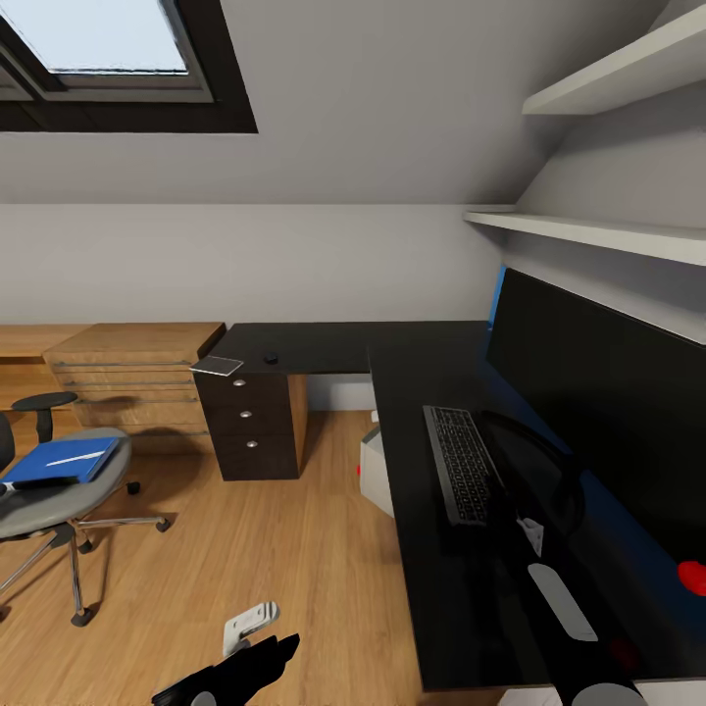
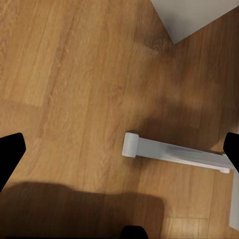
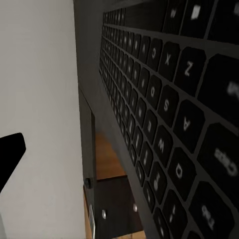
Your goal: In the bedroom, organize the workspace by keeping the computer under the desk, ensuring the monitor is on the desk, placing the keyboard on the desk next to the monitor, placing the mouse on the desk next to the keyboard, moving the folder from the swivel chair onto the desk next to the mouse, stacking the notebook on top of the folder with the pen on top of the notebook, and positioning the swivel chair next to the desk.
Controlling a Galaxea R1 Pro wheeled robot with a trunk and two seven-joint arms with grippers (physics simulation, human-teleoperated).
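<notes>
Keyboard (image 1: 462, 463) flat on the black tabletop (image 1: 412, 569), just before the monitor (image 1: 598, 392); right gripper (image 3: 119, 149) close above its keys, opening impossible to tell. Risk: a careless descent shoving it askew. Folder (image 1: 61, 461) with pen (image 1: 76, 457) on the swivel chair (image 1: 59, 500). Left gripper (image 2: 119, 149) wide open, empty, over wood floor (image 2: 74, 74)

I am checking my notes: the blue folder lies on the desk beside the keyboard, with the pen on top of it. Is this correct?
Not quite. In the head view the blue folder lies on the swivel chair seat, not on the desk beside the keyboard. The pen does rest on it.
</notes>
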